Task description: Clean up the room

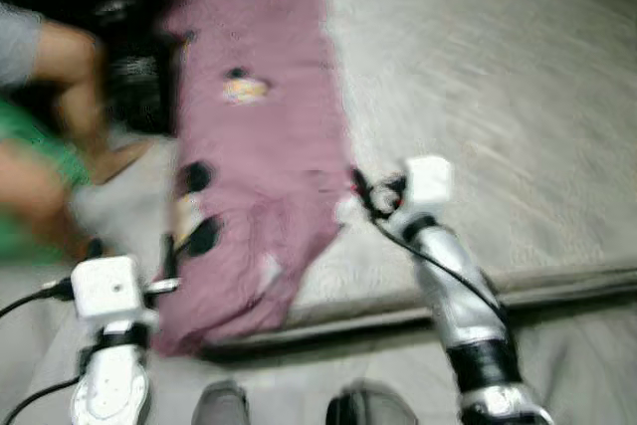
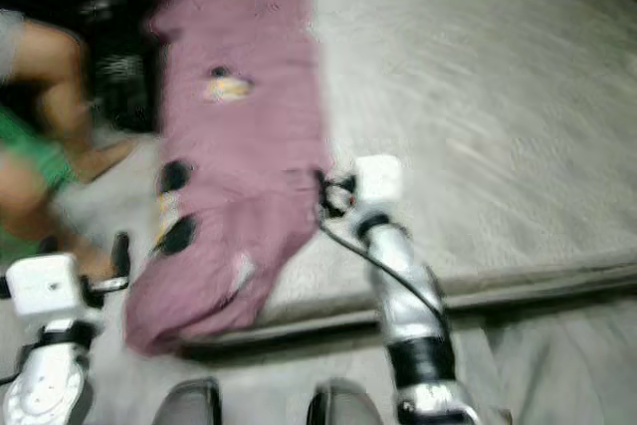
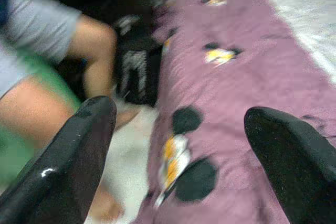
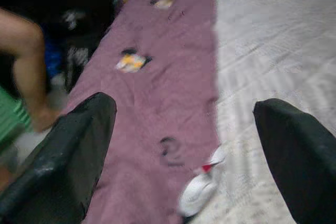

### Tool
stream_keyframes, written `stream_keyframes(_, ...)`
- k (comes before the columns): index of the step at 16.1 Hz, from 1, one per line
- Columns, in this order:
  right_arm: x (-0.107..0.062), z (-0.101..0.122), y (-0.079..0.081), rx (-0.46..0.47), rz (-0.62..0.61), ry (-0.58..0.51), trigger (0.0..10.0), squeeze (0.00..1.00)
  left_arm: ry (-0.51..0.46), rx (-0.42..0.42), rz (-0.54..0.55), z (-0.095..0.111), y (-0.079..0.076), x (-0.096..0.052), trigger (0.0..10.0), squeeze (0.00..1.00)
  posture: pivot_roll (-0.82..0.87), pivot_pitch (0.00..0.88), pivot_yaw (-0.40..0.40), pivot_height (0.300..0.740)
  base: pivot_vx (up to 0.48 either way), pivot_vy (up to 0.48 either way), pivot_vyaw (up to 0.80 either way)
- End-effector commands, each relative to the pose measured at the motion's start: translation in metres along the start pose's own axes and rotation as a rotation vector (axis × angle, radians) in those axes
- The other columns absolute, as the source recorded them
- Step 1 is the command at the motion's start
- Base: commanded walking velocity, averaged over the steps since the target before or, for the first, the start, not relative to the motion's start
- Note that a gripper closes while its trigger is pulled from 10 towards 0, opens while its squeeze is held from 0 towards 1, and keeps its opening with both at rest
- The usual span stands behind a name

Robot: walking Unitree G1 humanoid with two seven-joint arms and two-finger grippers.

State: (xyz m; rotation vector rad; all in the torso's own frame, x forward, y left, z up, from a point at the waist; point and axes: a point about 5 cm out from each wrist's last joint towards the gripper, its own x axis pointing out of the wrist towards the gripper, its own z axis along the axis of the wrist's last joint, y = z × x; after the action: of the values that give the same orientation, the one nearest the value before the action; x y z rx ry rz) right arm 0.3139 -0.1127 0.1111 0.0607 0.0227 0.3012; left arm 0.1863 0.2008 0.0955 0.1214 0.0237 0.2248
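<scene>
A mauve blanket [image 1: 259,136] with cartoon prints runs along the left side of the pale grey mattress [image 1: 498,97] and hangs over its near corner. My left gripper [image 1: 131,251] is open, low beside the hanging end of the blanket [image 3: 247,72]. My right gripper [image 1: 366,196] is open over the blanket's right edge [image 4: 168,77] near the corner. A small white item with a red spot [image 4: 202,190] lies at that edge, just in front of the right gripper. The pictures are blurred.
A person sits at the left: bare legs [image 1: 75,77], grey shorts [image 3: 42,22] and a green plastic stool. A black item with white print [image 3: 134,69] lies on the floor between the person and the bed. The mattress's front edge [image 1: 557,281] runs before me.
</scene>
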Motion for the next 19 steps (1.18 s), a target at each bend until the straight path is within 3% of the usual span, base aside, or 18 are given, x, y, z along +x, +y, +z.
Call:
stream_keyframes(1,-0.0082,-0.0070,-0.0189,-0.008,-0.066,0.032,10.0,0.00,0.016,0.003,-0.026,-0.0011,-0.0102,-0.0002,10.0,0.00,0.00,0.167,-0.055,0.740,0.000,0.000,0.00)
stream_keyframes(7,-0.0064,-0.0062,-0.0172,-0.024,-0.054,0.025,10.0,0.00,0.008,-0.041,-0.055,-0.0003,-0.0113,0.0010,10.0,0.00,0.00,0.167,-0.056,0.740,0.000,0.000,0.00)
stream_keyframes(11,-0.0055,-0.0074,-0.0152,-0.039,-0.045,0.030,10.0,0.00,0.015,0.006,-0.065,0.0000,-0.0133,0.0022,10.0,0.00,0.01,0.167,-0.056,0.740,0.000,0.000,0.78)
stream_keyframes(15,-0.0048,-0.0093,-0.0142,-0.044,-0.039,0.046,10.0,0.00,0.027,-0.006,-0.087,-0.0002,-0.0160,0.0025,10.0,0.00,0.01,0.177,-0.055,0.740,0.000,0.000,0.70)
stream_keyframes(19,-0.0042,-0.0101,-0.0151,-0.019,-0.051,0.051,10.0,0.00,0.040,-0.028,-0.088,-0.0015,-0.0161,0.0027,10.0,0.00,0.01,0.179,-0.056,0.740,0.000,0.000,0.00)
